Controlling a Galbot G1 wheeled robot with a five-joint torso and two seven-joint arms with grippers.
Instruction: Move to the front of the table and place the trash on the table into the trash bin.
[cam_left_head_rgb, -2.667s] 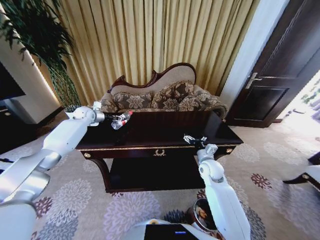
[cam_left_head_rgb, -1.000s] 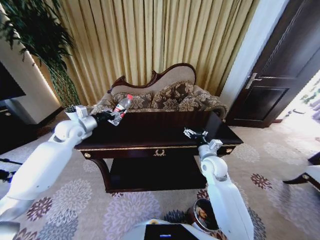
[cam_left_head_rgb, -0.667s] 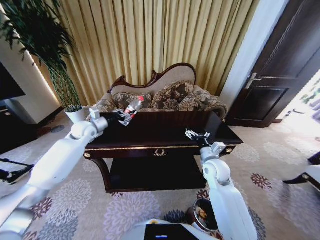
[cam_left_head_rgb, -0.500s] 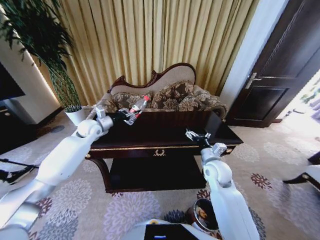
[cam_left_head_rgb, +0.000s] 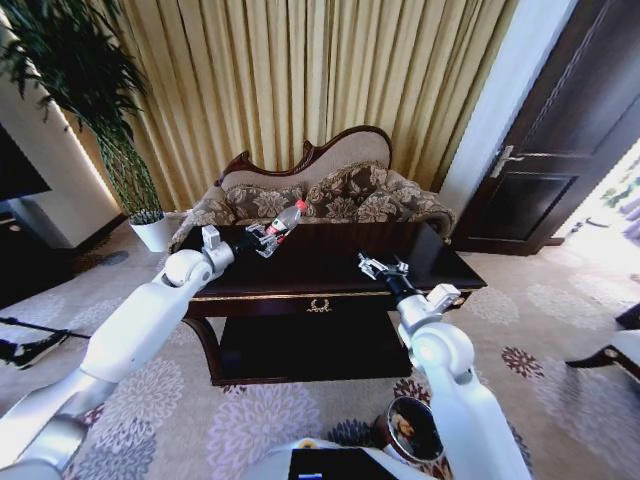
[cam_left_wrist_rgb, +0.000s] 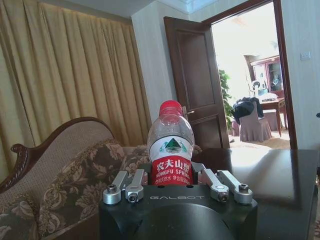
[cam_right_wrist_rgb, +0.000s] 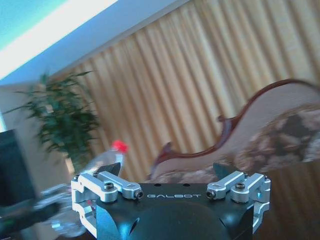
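Note:
The trash I see is a clear plastic bottle (cam_left_head_rgb: 281, 224) with a red label and cap. My left gripper (cam_left_head_rgb: 258, 237) is shut on it and holds it tilted above the back left of the dark glossy table (cam_left_head_rgb: 320, 263). In the left wrist view the bottle (cam_left_wrist_rgb: 171, 147) stands between the fingers of the left gripper (cam_left_wrist_rgb: 171, 181). My right gripper (cam_left_head_rgb: 377, 267) hovers open over the table's front right part, nothing between its fingers. From the right wrist, the right gripper (cam_right_wrist_rgb: 168, 172) faces the bottle (cam_right_wrist_rgb: 104, 161) farther off. The trash bin (cam_left_head_rgb: 403, 427) stands on the carpet by my right arm, partly hidden.
A carved patterned sofa (cam_left_head_rgb: 330, 195) stands close behind the table. A white plant pot (cam_left_head_rgb: 153, 232) sits at the back left, a dark door (cam_left_head_rgb: 560, 150) at the right. A chair edge (cam_left_head_rgb: 612, 352) shows at the far right. Patterned carpet lies open in front of the table.
My left arm has swung to the right, carrying the bottle from the table's left end inward above its top. The right gripper has shifted slightly left and its arm has turned.

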